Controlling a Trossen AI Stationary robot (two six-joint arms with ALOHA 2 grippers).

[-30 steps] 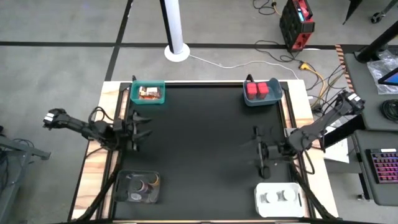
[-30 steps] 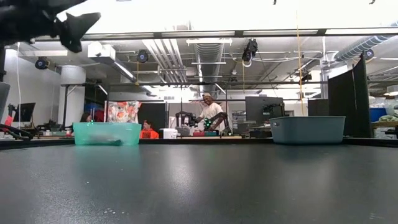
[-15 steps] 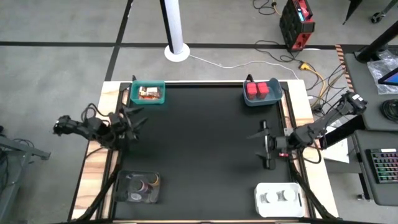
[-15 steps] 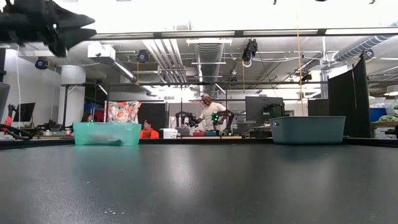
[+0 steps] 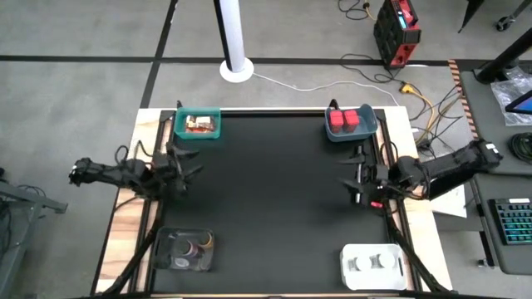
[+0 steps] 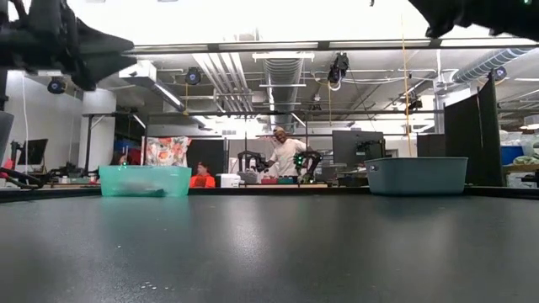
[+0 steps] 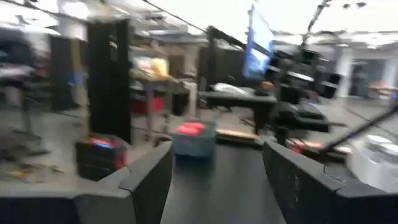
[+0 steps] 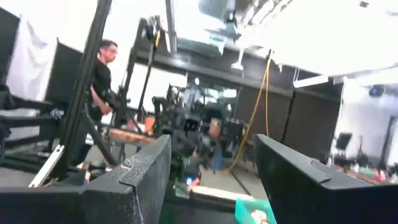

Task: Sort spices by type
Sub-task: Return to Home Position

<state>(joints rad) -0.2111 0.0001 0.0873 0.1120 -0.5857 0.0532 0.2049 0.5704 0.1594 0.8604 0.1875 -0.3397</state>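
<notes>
View looking forward from the left arm's wrist. The left gripper holds its two dark fingers spread wide apart. Between them a black worktop stretches away to its far edge. There stands a blue-grey bin, with red boxes showing above its rim; their number cannot be made out. Off the worktop, down on the floor, sits a dark case with red trim. Behind it rises a tall dark pillar. Farther back a bright blue screen hangs over cluttered desks.

Left arm raised, reaching inward from left side. Left gripper level, fingers spread wide, empty. Right arm mirrors it. Right gripper level, fingers spread wide, empty.
</notes>
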